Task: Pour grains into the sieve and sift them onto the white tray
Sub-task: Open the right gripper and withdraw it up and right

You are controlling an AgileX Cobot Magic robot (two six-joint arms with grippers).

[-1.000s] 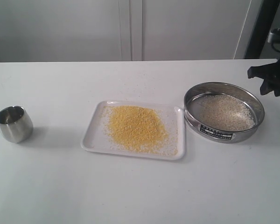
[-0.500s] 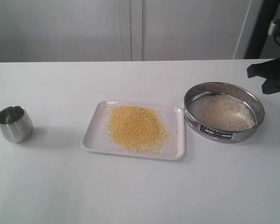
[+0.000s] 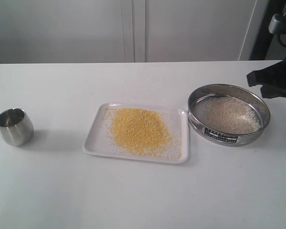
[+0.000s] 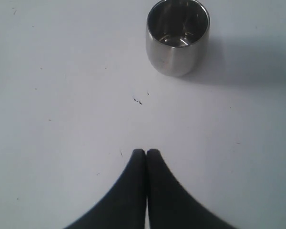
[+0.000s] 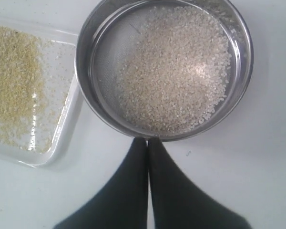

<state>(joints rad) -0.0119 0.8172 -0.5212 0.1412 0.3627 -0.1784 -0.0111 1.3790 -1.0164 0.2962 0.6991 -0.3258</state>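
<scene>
Right gripper, closed on nothing, hangs near the sieve; lift it straight away so you jog neither its rim nor the white tray.

Yellow grains heap on white tray, whitish ones in sieve.

A small shiny steel cup stands upright near the left edge of a plain white tabletop, casting a soft shadow. Behind the tabletop runs a pale wall with vertical panel seams.
</scene>
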